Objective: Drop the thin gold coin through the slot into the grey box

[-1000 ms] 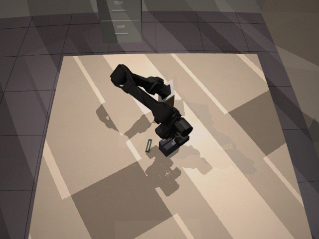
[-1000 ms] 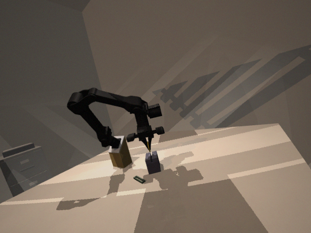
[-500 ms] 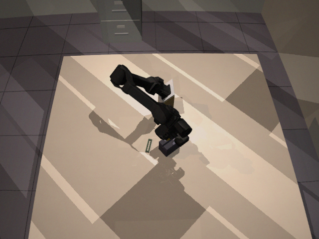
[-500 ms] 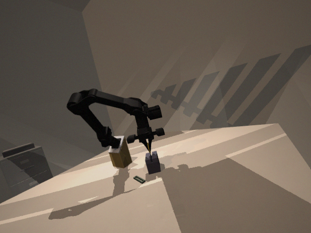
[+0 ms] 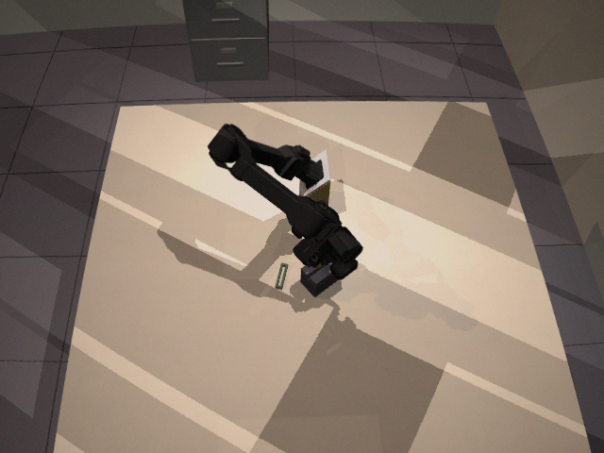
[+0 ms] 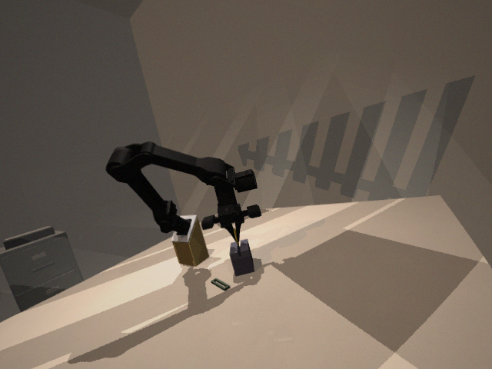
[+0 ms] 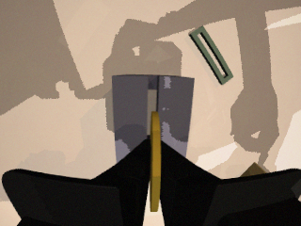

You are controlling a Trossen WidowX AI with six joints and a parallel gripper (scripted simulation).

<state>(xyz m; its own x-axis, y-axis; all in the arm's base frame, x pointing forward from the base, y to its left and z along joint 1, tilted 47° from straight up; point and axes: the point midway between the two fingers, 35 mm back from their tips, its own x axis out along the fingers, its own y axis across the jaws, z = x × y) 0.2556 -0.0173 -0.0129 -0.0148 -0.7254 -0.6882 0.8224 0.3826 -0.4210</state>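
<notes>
My gripper is shut on the gold coin and holds it on edge, pointing down over the grey box. In the wrist view the coin runs roughly along the slot, with its far end overlapping the slot's right side. Its lower edge is at or just above the lid; whether it has entered the slot cannot be told. The fingers hide the near part of the lid. The dark-green holder lies empty beside the box.
The arm's base sits on a yellow-brown block with a white top, behind the box. A grey filing cabinet stands off the table. Dark shadows cross the table around the box and holder.
</notes>
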